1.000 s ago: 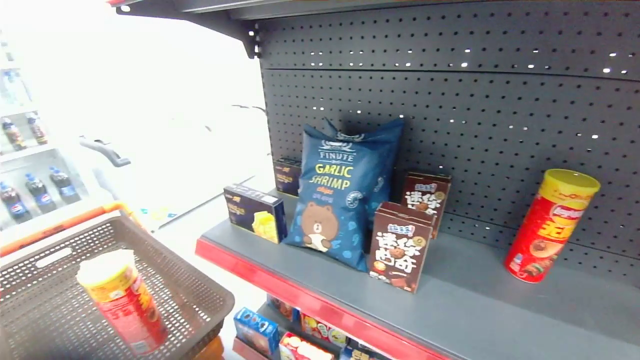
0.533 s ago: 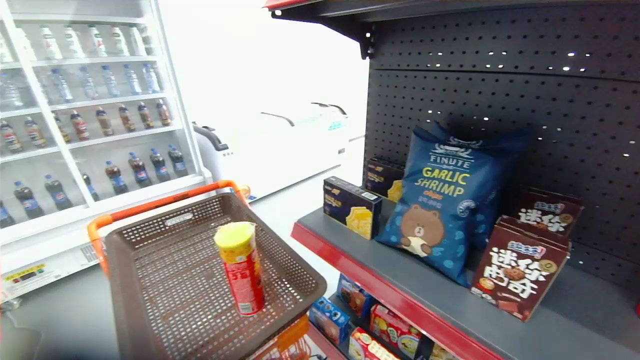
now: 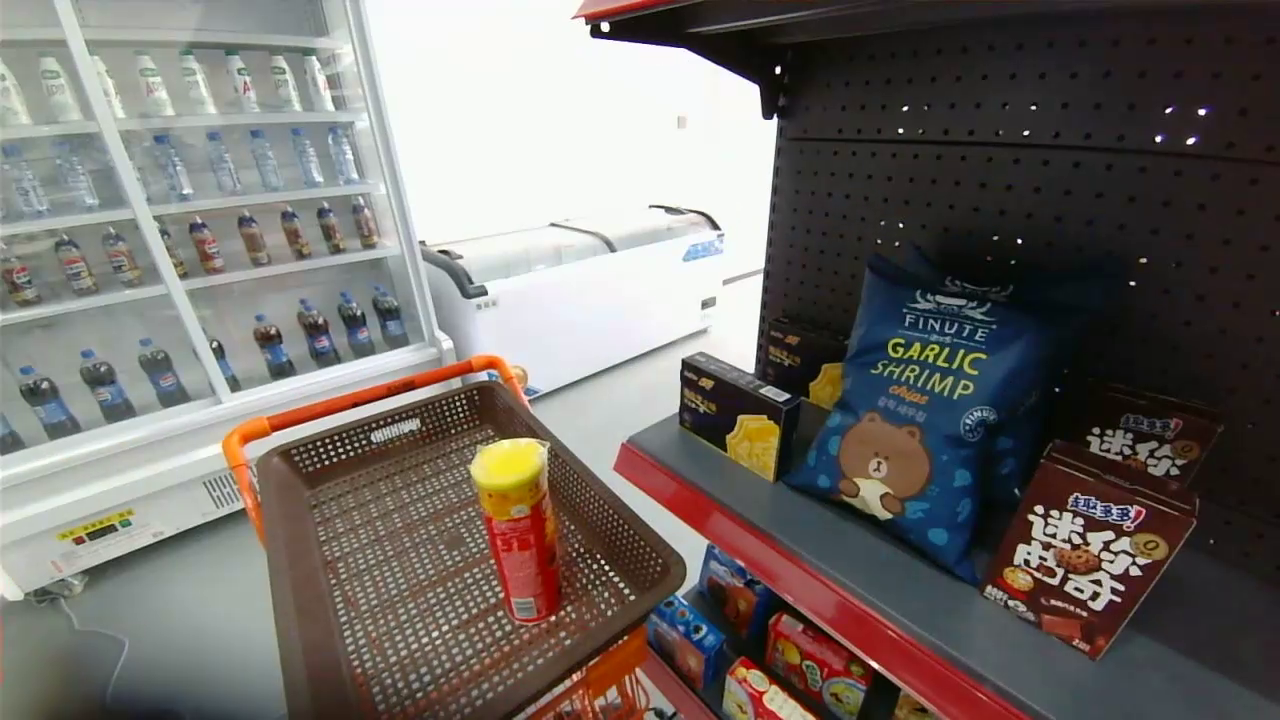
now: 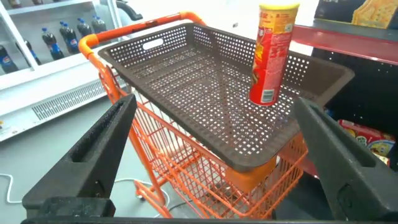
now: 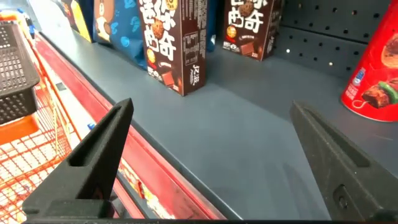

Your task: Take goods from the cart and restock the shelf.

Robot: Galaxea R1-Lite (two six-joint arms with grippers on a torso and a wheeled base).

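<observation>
Chip can (image 3: 515,530) stands upright in the cart basket (image 3: 290,570), ahead of the left gripper (image 4: 214,106) and well apart from it, on the basket's shelf-ward side. That gripper hangs released, fingers spread wide and holding nothing. The right gripper (image 5: 212,107) is likewise spread and empty, low over the shelf (image 3: 850,570), with a cookie box (image 5: 174,43) ahead of it and a second red can (image 5: 376,74) off past one finger.

Over the last second the head view has swung away from the shelf and toward the cart. That is the camera turning; the goods have not moved, and the can in the basket has kept its place. My reading: attention has gone to the last item left to fetch, and the left arm looks the one placed to take it.

Ahead of the right gripper the grey shelf board has bare room before the cookie boxes; beyond them lean a blue snack bag (image 3: 920,420) and a dark box (image 3: 740,415). Past the cart stand a glass-door drinks cooler (image 3: 180,230) and a white chest freezer (image 3: 590,290) on a grey floor
</observation>
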